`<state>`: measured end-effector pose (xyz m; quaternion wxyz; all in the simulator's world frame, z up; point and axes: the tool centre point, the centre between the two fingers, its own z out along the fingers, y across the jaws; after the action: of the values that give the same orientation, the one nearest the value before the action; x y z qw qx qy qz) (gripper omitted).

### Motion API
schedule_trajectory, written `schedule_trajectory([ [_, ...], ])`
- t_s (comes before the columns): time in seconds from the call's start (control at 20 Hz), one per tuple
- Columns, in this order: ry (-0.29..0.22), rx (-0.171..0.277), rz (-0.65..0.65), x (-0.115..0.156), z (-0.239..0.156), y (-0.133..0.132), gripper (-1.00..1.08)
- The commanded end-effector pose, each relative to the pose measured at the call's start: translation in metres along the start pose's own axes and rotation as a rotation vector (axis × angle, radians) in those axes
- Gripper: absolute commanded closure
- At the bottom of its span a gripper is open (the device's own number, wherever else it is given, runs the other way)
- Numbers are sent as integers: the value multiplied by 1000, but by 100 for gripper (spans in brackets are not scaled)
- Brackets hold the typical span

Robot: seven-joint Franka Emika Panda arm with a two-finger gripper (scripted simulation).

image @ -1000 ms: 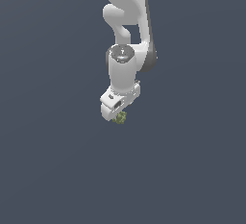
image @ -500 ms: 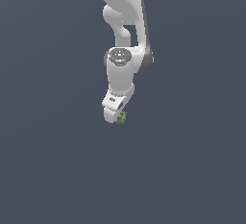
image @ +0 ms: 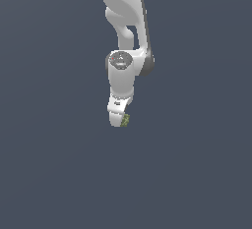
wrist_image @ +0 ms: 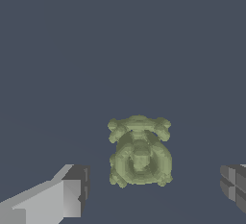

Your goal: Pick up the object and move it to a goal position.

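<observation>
My end effector (wrist_image: 149, 194) is spread wide, one finger (wrist_image: 57, 196) at the lower left and the other at the lower right. The green object (wrist_image: 140, 153) sits between them, not touched. I have not grabbed it yet; grabbing, lifting and carrying are left.

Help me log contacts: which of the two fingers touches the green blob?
Neither finger: the light one and the dark one flank the green blob with gaps.

One olive-green object (wrist_image: 140, 153), one white arm (image: 125, 36), and two fingers (wrist_image: 67, 196).
</observation>
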<state>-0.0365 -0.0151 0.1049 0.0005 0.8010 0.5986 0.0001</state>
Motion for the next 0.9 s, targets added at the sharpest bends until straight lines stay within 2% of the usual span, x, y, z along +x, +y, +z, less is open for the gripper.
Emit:
schedule_trajectory([
  [0.0, 0, 0, -38, -1, 2, -1, -92],
  [0.6, 0, 1, -88, -3, 6, -3, -92],
  [0.85, 1, 1, -89, -3, 21, -3, -92],
])
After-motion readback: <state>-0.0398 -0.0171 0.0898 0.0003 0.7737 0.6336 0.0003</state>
